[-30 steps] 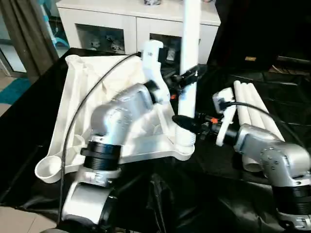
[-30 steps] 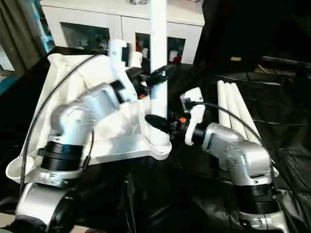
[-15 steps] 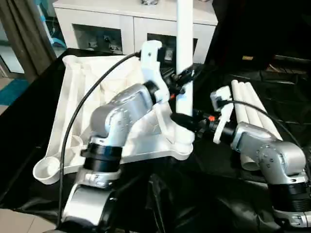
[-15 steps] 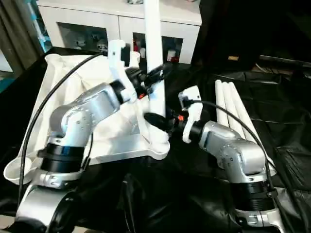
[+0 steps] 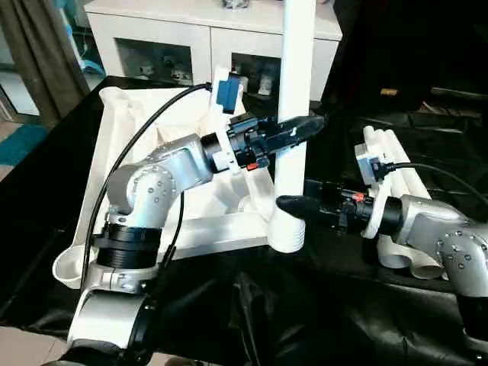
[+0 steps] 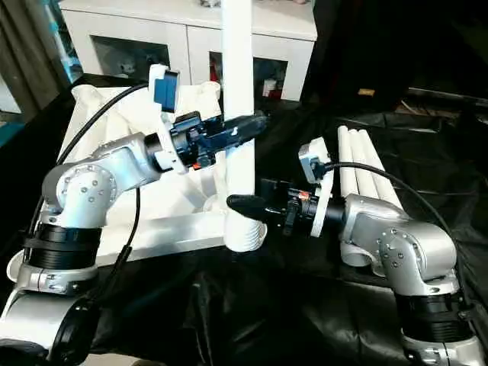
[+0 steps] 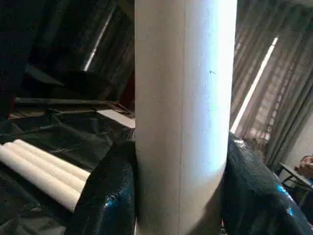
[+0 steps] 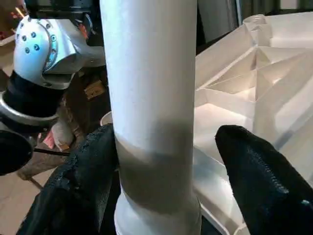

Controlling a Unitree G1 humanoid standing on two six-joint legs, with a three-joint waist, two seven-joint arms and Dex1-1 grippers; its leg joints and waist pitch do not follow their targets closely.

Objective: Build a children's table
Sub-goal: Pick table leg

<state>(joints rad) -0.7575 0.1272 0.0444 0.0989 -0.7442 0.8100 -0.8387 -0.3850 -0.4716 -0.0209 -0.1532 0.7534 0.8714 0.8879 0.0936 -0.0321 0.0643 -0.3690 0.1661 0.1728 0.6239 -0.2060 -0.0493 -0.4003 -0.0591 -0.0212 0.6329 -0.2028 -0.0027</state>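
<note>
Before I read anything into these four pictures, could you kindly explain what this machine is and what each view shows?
It is a humanoid robot with two silver arms, each ending in two black fingers. The two wide pictures come from cameras on its head, looking down; the two close ones come from cameras on its wrists. On the black-covered surface lies a white plastic tabletop with its ribbed underside up, and three spare table legs lie beside it. One upright leg is held lifted out of a corner socket. The left gripper clamps that leg higher up. The right gripper sits low around it, one finger apart from it.
</note>
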